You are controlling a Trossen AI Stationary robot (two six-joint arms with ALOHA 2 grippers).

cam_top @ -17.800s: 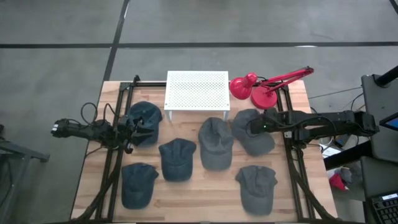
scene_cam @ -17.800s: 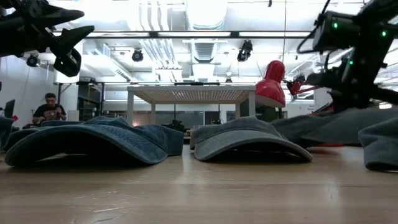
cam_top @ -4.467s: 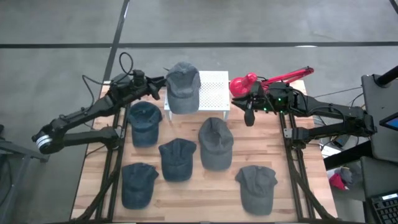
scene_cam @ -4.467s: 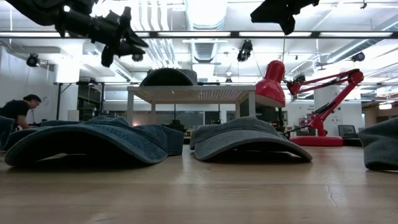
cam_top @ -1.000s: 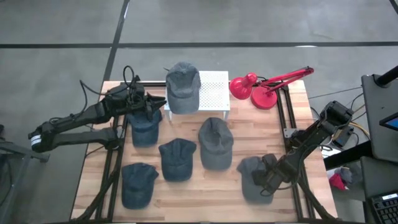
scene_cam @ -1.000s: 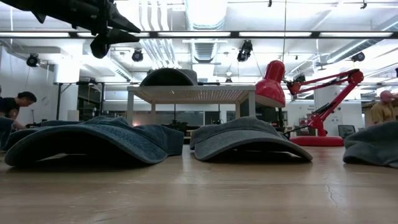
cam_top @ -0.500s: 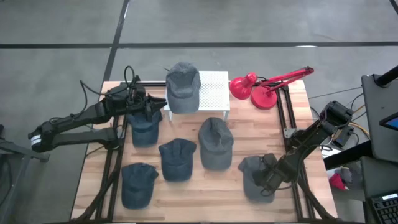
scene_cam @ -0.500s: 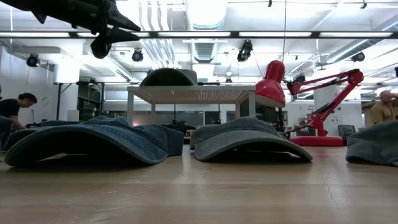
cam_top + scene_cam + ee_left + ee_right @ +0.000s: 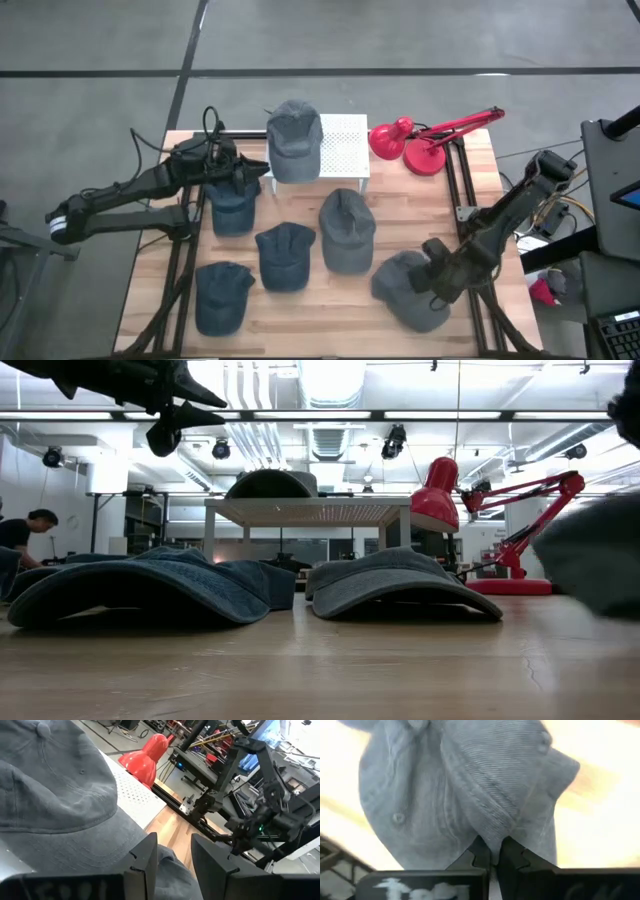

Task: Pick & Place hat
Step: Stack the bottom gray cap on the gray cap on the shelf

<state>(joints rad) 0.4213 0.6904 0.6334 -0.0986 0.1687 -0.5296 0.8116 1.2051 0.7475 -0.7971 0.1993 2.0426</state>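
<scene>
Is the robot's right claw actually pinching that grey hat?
Yes: the right gripper is shut on a fold of the grey hat.

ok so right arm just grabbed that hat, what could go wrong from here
1. The right gripper pinches only a small fold of the grey hat, so the hat could slip out during the carry.
2. The white stand already holds one hat, and the red lamp sits close beside it; a dangling hat might brush either.
3. The left gripper hovers by the stand, so the arms could crowd each other.

Grey-blue denim hats (image 9: 348, 230), white perforated stand (image 9: 342, 145), red lamp (image 9: 420, 140), pale wooden table (image 9: 320, 325)
</scene>
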